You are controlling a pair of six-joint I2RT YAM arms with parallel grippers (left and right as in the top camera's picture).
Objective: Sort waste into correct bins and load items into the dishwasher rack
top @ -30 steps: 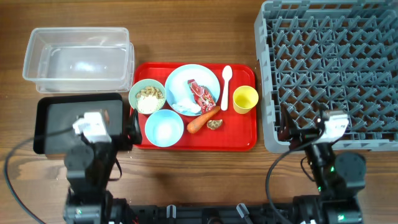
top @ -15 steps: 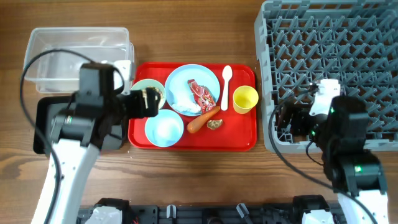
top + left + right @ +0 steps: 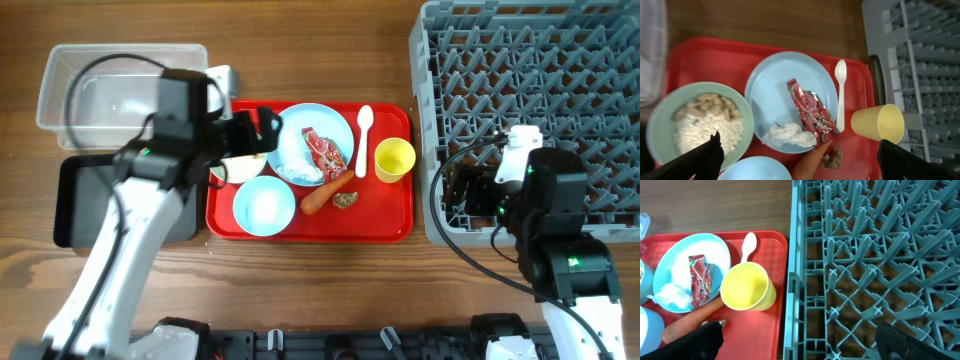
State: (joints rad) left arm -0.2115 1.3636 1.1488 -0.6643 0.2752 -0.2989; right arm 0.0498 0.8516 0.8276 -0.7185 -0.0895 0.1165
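Red snack wrapper [image 3: 812, 112] touches the tissue [image 3: 787, 136] on the plate [image 3: 765, 90]; the wide-open left gripper [image 3: 265, 127] could pinch both. Right gripper [image 3: 799, 327] gapes too

Wrapper [image 3: 812, 111] clr above; tissue [image 3: 788, 135] just beside, spoon [image 3: 840, 95] nr.

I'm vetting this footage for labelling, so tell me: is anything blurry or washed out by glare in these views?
Overhead: evenly lit and sharp, only soft reflections on the clear tub. Left wrist: plate and red wrapper crisp, left fingertips dark and soft in the bottom corners. Right wrist: yellow cup and rack sharp, right fingertips likewise dark and blurred.
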